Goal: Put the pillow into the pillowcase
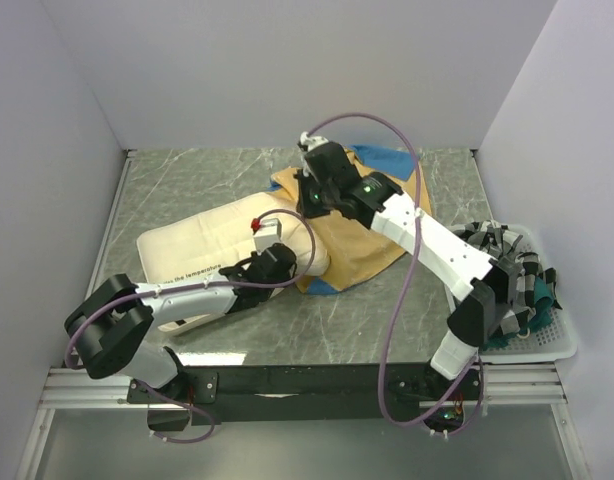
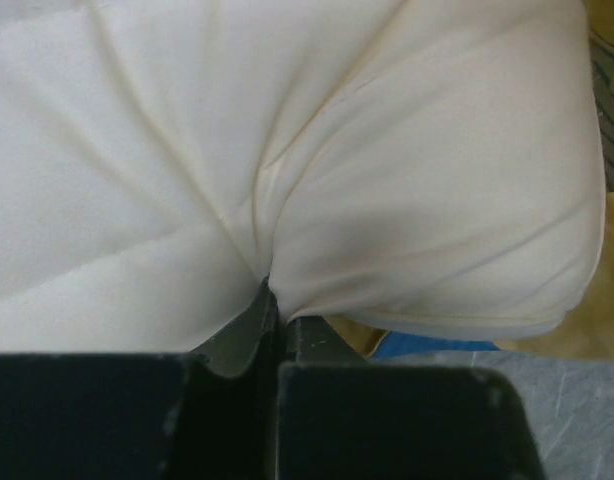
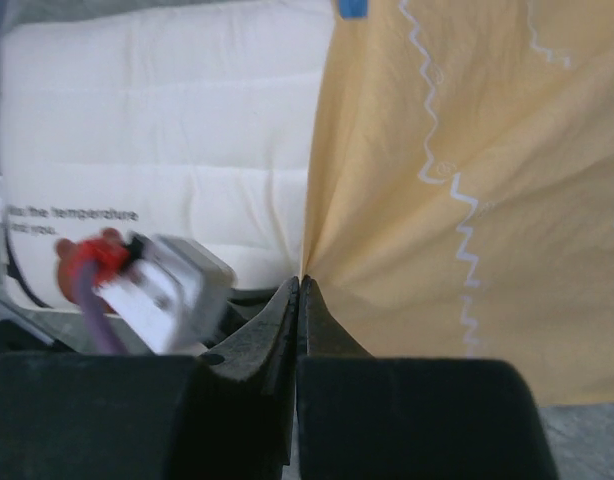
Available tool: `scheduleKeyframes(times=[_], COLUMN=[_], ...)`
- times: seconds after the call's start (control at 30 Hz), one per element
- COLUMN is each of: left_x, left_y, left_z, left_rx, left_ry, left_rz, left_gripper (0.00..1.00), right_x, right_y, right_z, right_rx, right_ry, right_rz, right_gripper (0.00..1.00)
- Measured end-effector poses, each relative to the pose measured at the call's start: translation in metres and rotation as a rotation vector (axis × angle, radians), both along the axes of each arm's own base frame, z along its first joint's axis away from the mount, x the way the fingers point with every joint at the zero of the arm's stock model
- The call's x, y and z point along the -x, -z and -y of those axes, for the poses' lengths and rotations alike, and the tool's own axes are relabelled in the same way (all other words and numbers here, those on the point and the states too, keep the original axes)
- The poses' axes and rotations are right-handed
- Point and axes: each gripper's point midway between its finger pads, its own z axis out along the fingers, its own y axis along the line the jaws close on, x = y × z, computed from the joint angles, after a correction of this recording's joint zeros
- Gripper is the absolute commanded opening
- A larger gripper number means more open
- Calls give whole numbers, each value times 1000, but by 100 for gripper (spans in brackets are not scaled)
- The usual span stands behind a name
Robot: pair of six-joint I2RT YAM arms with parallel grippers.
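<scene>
Left end effector (image 2: 272, 300) tight on pillow (image 2: 407, 180)

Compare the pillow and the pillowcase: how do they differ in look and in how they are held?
The pillow is cream-white with printed text; the pillowcase is mustard-yellow with pale zigzags. The pillow is plump and quilted; the pillowcase is thin, flat cloth. The left gripper pinches the pillow; the right gripper pinches the pillowcase. Both are soft fabric, each held in shut jaws.
</scene>
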Motion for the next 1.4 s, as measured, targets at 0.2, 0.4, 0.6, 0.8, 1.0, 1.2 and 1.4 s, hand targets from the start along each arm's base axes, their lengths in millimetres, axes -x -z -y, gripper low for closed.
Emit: scheduleKeyframes(times=[0.2,0.4,0.6,0.8,1.0,1.2,1.4], left_x=[-5,-3,13,32,49,68,86], left_y=[-1,-10,-36,-59,-65,-49,-44], left_z=[13,19,9,-24,-67,-120,-174], left_rx=[-37,-18,64,108,79,68,106], left_ry=[-9,-7,-12,-66,-161,-394,-649], left_rz=[33,67,88,91,73,17,15], left_gripper=[20,38,48,58,82,92,99], right_x=[-18,-23,-12,27,60,55,42], right_y=[-18,0,43,55,82,123,142], right_z=[-30,-31,3,59,90,93,94], right_rx=[-65,-37,78,103,84,164,247], right_ry=[-16,13,85,159,184,201,227], right_rz=[-11,-36,-66,-12,49,20,12], right_gripper=[14,46,53,64,66,65,44])
